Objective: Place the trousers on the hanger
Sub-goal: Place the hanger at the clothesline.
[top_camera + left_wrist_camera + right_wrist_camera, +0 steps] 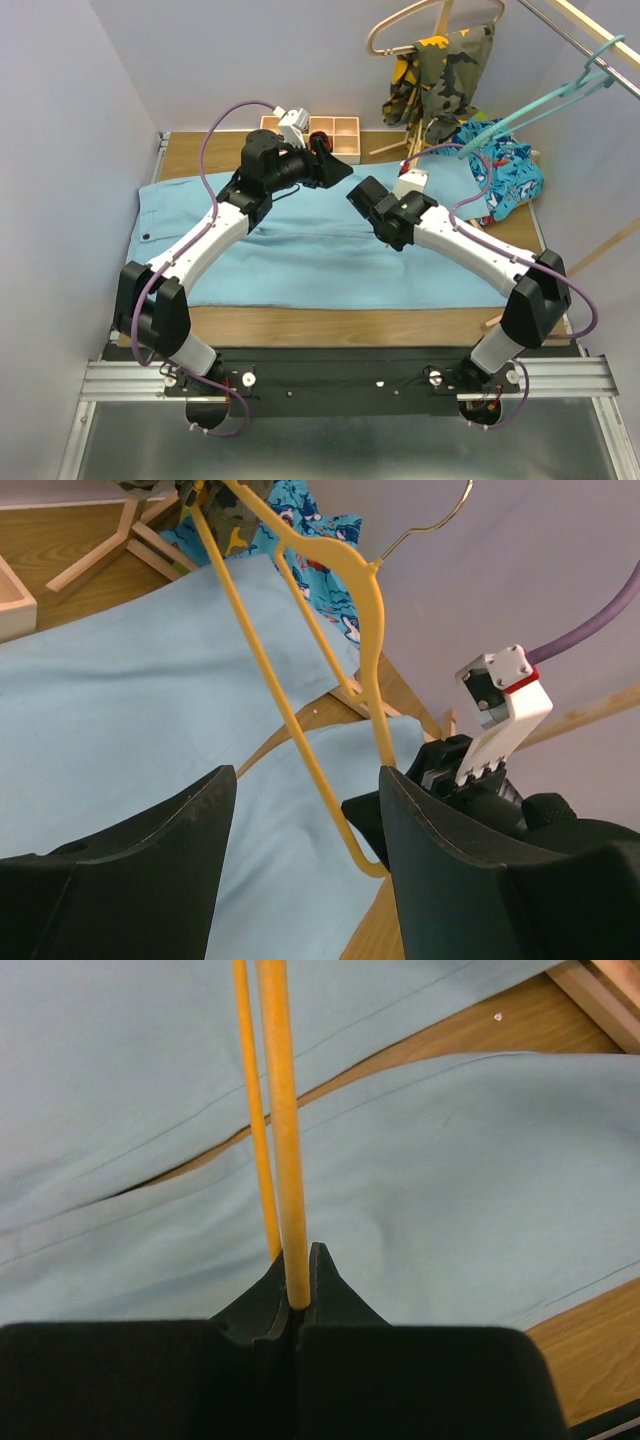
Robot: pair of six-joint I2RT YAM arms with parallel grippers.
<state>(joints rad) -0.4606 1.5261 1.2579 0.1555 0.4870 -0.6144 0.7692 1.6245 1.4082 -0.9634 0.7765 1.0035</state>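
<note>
**Hanger in hand, trousers not yet threaded**

The right gripper [295, 1300] is closed tight on one thin bar of a yellow hanger [280, 1110] and holds it up above the cloth. The hanger's second bar runs just behind the first. In the left wrist view the hanger's frame rises toward the far side with its wire hook at the top.

The left gripper [305, 780] is spread wide with nothing between its fingers. It is aimed at the hanger's lower corner from the left and, as far as this view shows, is not touching it.

The trousers [330, 260] lie flat across the middle of the table [330, 325], waist to the left and legs to the right. A narrow strip of wood shows between the two legs. No part of the cloth is lifted or fed through the hanger.

A teal hanger [520, 114] hangs off the rail [580, 30] at far right, well apart from both arms and not being handled.

Progress looks early. A hanger is picked up and held over the legs. Still to do:
- grab a leg end or the waist
- pull the cloth through the frame
- drape it evenly over the bottom bar

The empty left gripper looks like the one to take the cloth.
</note>
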